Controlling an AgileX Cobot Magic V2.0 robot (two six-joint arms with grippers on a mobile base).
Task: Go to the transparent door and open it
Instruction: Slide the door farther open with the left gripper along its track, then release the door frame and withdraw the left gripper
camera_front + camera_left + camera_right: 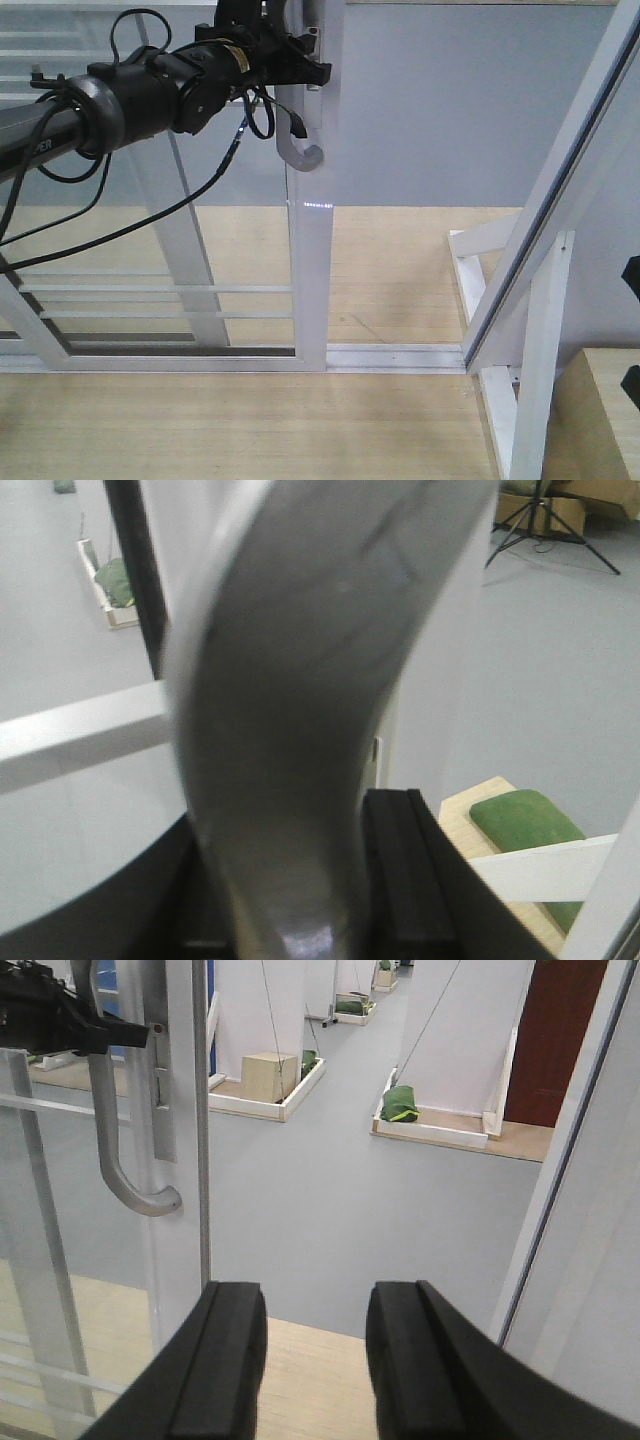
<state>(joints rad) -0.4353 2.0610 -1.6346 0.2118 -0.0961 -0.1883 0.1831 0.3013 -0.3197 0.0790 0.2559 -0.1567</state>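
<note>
The transparent door (308,280) is a clear glass panel in a white frame with thin white bars low down. Its curved grey handle (300,150) sits on the right vertical edge. My left gripper (305,65) reaches in from the left and is shut on the upper part of the handle. In the left wrist view the handle (300,680) fills the frame between the black fingers (400,880). My right gripper (315,1350) is open and holds nothing, below and right of the handle (110,1150), facing the gap beside the door's edge (185,1110).
A second white-framed panel (560,200) leans across the right, with white braces (480,260) at its foot. A white floor track (395,355) crosses the wooden floor. A wooden box (610,400) stands at bottom right. Beyond lie grey floor, white partitions and a green bag (400,1103).
</note>
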